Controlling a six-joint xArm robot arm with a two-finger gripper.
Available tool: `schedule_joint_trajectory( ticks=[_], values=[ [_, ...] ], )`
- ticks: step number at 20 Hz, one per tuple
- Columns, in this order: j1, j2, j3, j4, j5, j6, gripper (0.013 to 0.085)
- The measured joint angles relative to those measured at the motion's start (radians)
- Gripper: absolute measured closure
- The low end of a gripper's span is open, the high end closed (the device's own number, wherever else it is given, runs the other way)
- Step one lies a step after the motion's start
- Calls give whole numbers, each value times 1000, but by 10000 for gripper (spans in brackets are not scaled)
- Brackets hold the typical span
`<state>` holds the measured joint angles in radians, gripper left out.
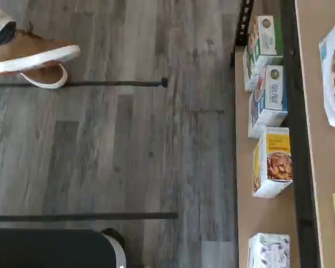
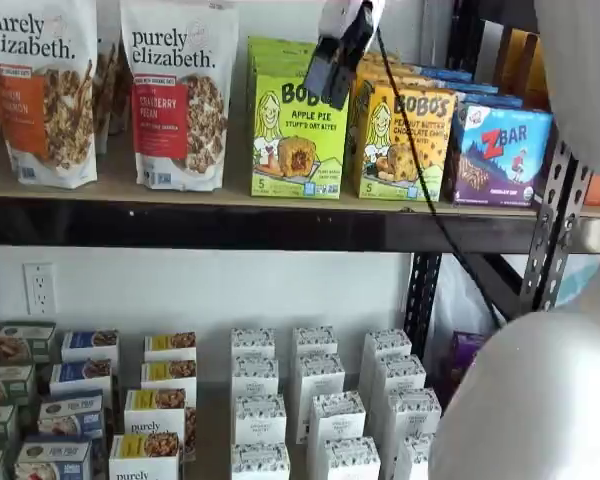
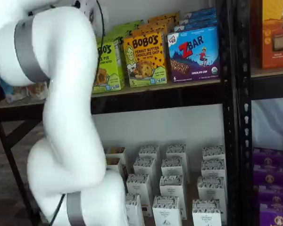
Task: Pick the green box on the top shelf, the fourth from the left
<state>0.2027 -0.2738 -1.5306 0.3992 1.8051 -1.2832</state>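
Matt cardboard green box (image 2: 297,135), tan wood top shelf (image 2: 120,188) w/ black steel beam (painted), glossy white plastic arm (image 3: 61,94)

green box (image 2: 298,133): lime green, black lettering, cartoon girl, brown baked bite picture. box beside it (image 2: 405,142): yellow-orange, black lettering. ZBar box (image 2: 501,155): blue-purple, red logo. granola bags (image 2: 179,93): white, red-orange panels. top shelf (image 2: 230,192): tan board, black front beam. small cartons (image 2: 324,400) below: white, grey speckled tops. arm (image 3: 61,113): white, grey bands. pincer (image 2: 332,70): black fingers, white body. floor (image 1: 111,139): grey wood grain
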Motion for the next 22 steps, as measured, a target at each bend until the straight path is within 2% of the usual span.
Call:
schedule_joint_trajectory(
  ticks=[2, 5, 9, 13, 18, 22],
  values=[
    [19, 0, -2, -50, -13, 9, 130],
    [22, 4, -1, -64, -21, 9, 130],
    [12, -8, 24, -36, -57, 0, 130],
    [4, -46, 81, 13, -151, -9, 130],
    [5, -50, 87, 29, -200, -8, 130],
    [1, -69, 121, 44, -292, -15, 130]
  ],
)
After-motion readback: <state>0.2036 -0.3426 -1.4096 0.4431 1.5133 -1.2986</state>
